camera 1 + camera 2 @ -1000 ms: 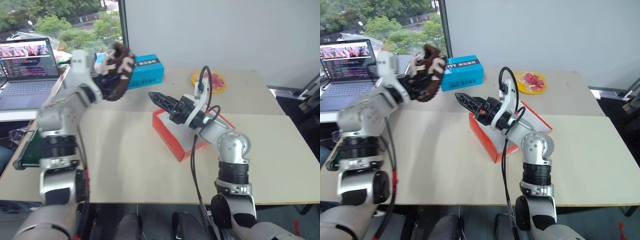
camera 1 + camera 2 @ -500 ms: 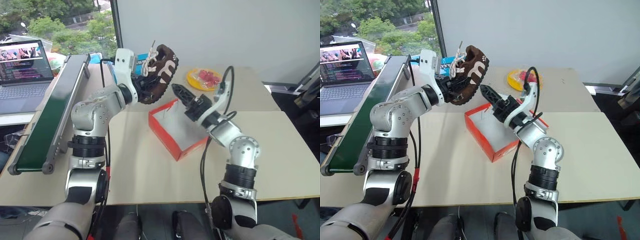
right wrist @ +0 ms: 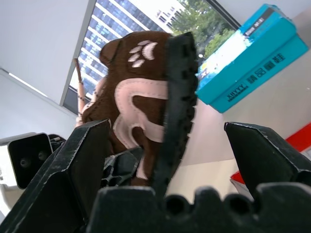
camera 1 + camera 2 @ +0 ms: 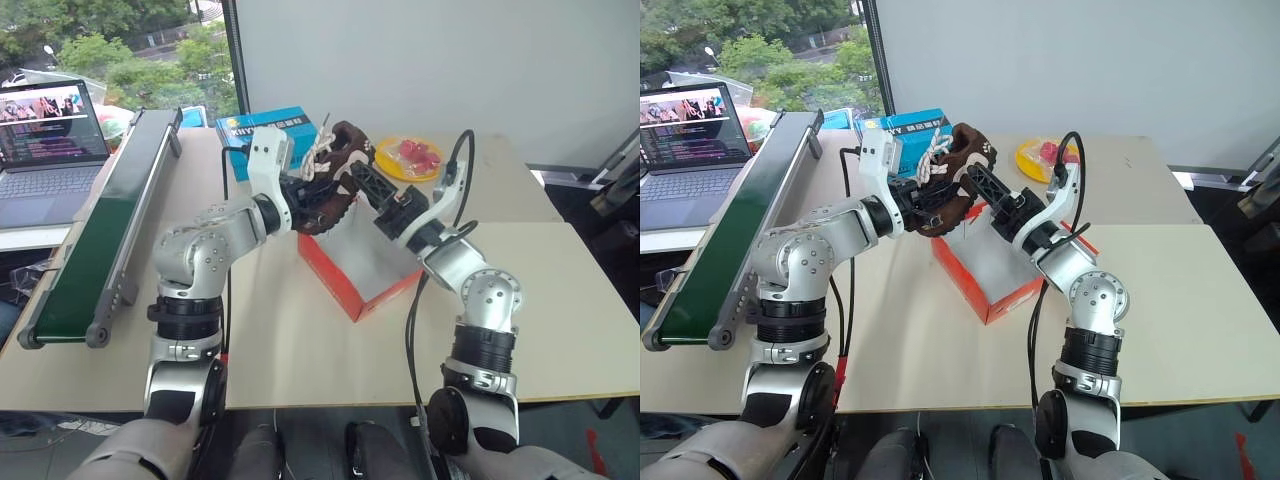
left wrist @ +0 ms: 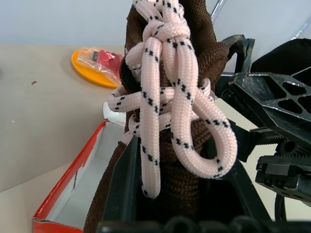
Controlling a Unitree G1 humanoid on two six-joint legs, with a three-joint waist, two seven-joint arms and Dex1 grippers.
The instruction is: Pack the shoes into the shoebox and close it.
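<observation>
Dark brown suede and pale speckled laces mark the shoe (image 4: 328,175) that is clamped in the left gripper (image 4: 305,195), whose fingers are closed tight on it and carry it in the air above the far end of the shoebox (image 4: 362,262). The shoe is tilted, with its black sole turned toward the right gripper (image 4: 362,178) and its knotted laces turned toward the left wrist. The right gripper is held just beside the shoe with its jaws spread wide; in the right wrist view the sole stands between its two fingers (image 3: 82,165), though a touch cannot be made out. The shoebox, red-orange outside and white inside, lies open on the beige table (image 4: 280,330) below both grippers, and what can be seen of its inside is bare. Behind the shoe, a blue box (image 4: 262,128) with white lettering lies near the far edge of the table, and a yellow plate (image 4: 410,158) with red pieces on it sits to the right of it. A long green conveyor (image 4: 95,240) runs along the left side of the table, and an open laptop (image 4: 45,140) stands on the desk beyond it.
</observation>
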